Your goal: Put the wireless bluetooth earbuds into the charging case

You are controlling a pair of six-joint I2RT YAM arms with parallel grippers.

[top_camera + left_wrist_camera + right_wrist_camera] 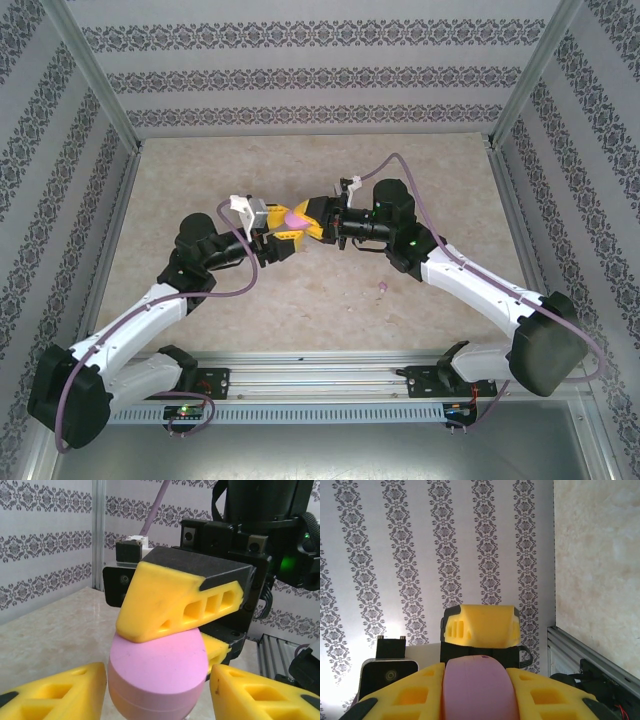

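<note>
A pink oval charging case (297, 215) is held above the middle of the table, closed, with only my right gripper holding it. My left gripper (283, 238) is part open around the case (157, 675) from the left, its yellow fingers (60, 695) on either side. My right gripper (313, 218) is shut on the same case (475, 690) from the right, and one of its fingers (170, 605) lies across the top of the case. One tiny pinkish earbud (383, 288) lies on the table in front of the right arm, apart from both grippers. The other earbuds are out of view.
The beige table (300, 170) is enclosed by patterned walls and metal posts (95, 75). An aluminium rail (320, 370) carrying the arm bases runs along the near edge. Purple cables (400, 165) loop beside each arm.
</note>
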